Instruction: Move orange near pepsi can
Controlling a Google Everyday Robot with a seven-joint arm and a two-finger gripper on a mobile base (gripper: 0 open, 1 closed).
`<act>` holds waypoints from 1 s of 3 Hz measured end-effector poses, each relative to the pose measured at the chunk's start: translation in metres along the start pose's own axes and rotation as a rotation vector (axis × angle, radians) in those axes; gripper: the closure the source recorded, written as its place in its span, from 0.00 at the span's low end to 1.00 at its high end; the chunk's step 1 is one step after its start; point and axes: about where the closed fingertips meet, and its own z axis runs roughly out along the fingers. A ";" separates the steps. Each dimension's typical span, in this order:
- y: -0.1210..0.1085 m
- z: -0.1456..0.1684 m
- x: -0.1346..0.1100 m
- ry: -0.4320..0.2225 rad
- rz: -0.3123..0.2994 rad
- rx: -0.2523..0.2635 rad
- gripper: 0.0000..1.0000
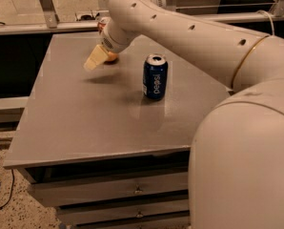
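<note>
Cream two-finger gripper (96, 61), far-left over grey table (85, 128), is open at small round orange fruit (112, 57); dark blue pepsi can (155, 77) stands right, slightly nearer.

I note: cream gripper (97, 60) upper left; orange (112, 57) orange-skinned; pepsi can (155, 76) dark blue, white lettering; table (85, 123) grey.

Upright on the table (85, 128), right of centre: pepsi can (155, 76). At its ten o'clock, apart: orange (112, 57). Just beside that, at eight o'clock: gripper (96, 61). Below the tabletop: drawers (137, 187).
</note>
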 end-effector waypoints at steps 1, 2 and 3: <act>-0.013 0.016 0.003 -0.004 0.040 0.022 0.00; -0.026 0.024 0.004 -0.015 0.085 0.039 0.17; -0.034 0.023 0.001 -0.034 0.109 0.051 0.41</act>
